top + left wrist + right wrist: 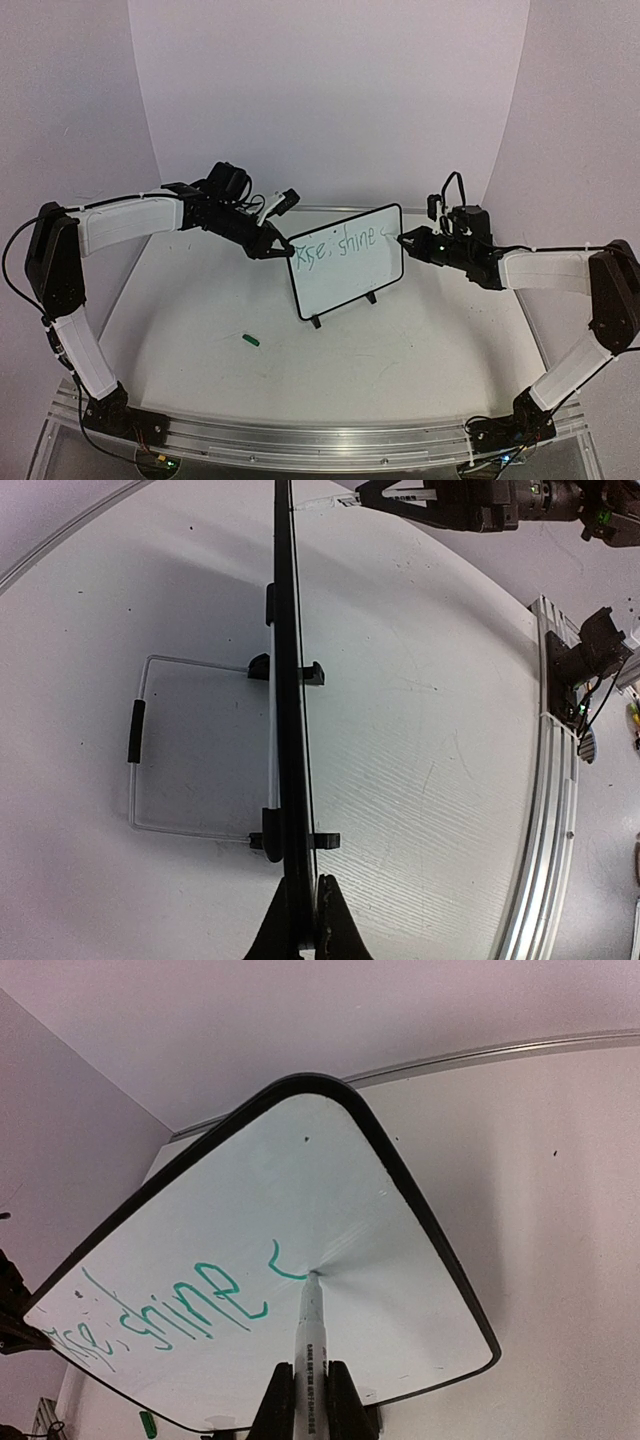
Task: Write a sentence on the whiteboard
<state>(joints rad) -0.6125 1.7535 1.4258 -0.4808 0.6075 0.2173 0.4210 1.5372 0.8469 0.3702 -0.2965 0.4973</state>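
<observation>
The whiteboard (345,275) stands upright on its two black feet at the middle of the table. The sentence (340,243) runs in green along its upper part, reading roughly "Rise, shine" with a short curved stroke after it. My left gripper (283,250) is shut on the board's upper left edge. In the left wrist view the board (288,680) shows edge-on, pinched between the jaws of that gripper (305,920). My right gripper (311,1400) is shut on a white marker (311,1335), whose tip touches the whiteboard (300,1180) just right of the sentence (170,1315).
A green marker cap (250,341) lies on the white table (200,300) in front of the board, left of centre. A wire stand (135,730) props the board from behind. An aluminium rail (320,435) runs along the near edge.
</observation>
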